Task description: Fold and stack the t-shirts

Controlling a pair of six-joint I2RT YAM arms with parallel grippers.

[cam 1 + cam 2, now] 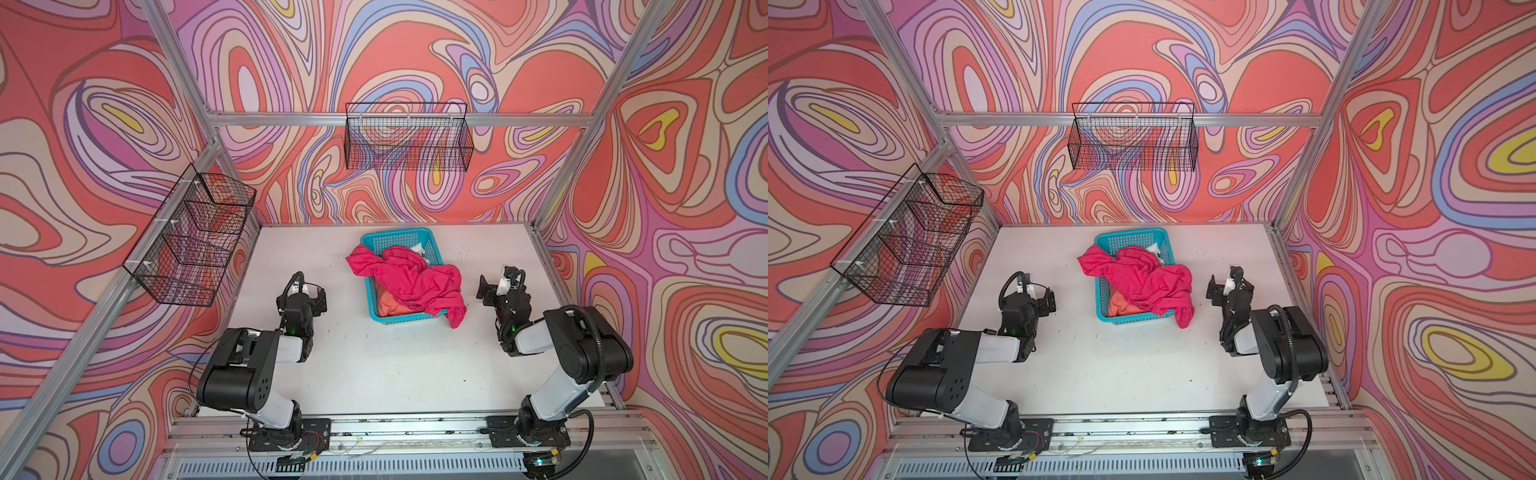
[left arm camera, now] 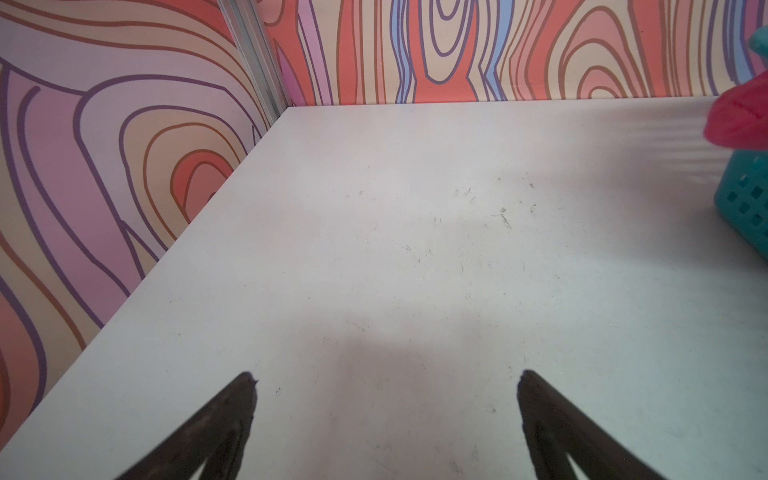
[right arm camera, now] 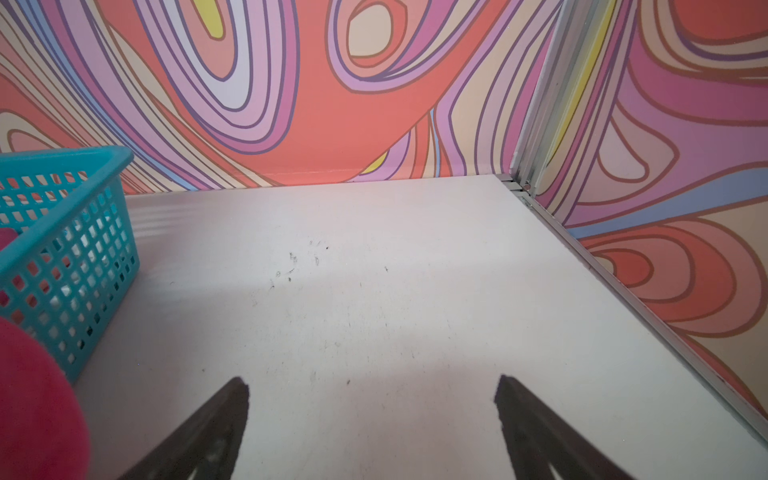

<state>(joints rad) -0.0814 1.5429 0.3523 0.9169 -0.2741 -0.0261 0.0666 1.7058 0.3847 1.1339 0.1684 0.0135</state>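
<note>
While the left gripper (image 2: 387, 376) and right gripper (image 3: 371, 379) gape wide and empty, the pink shirt (image 1: 409, 278) drapes over the basket (image 1: 399, 318) at centre frame, orange shirt (image 1: 390, 305) beneath.

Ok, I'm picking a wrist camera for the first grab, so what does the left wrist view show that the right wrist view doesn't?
Only the left wrist view: the left gripper, open over bare table. Only the right wrist view: the right gripper, open, and a long stretch of the basket's mesh wall. Both: a slice of basket and pink t-shirt at the picture's edge, and nothing between the jaws.
</note>
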